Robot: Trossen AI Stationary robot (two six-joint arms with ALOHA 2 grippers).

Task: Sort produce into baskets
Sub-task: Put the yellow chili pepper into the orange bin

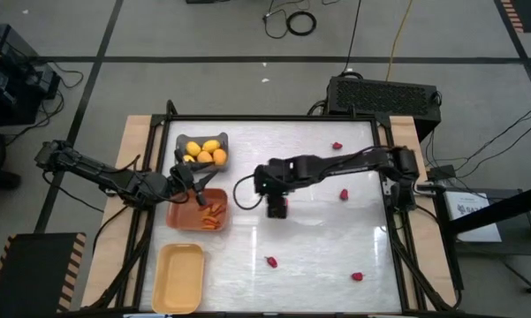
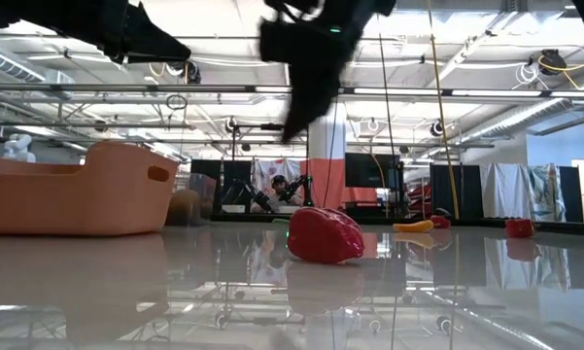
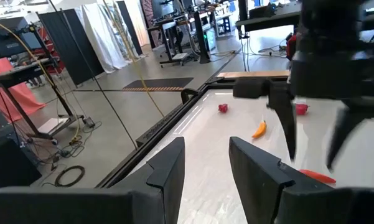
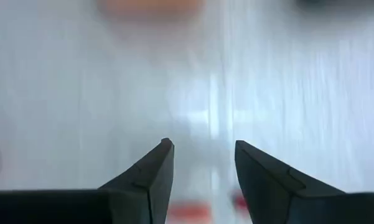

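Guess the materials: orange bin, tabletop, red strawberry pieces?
Orange bin: looks like molded plastic, matte, with rounded corners and a cut-out handle slot. Tabletop: glossy white, probably laminate or acrylic; it mirrors the room and ceiling lights. Red strawberry piece: likely hard plastic, smooth with a slight sheen.

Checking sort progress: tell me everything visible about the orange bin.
The orange bin is a small rectangular plastic tub with rounded corners and, in the low view, a cut-out handle slot near its rim. It sits upright on the table's left side, between the grey bin and the yellow bin. Several chili peppers lie inside at one end. The left gripper hovers over its edge; contact can't be confirmed.
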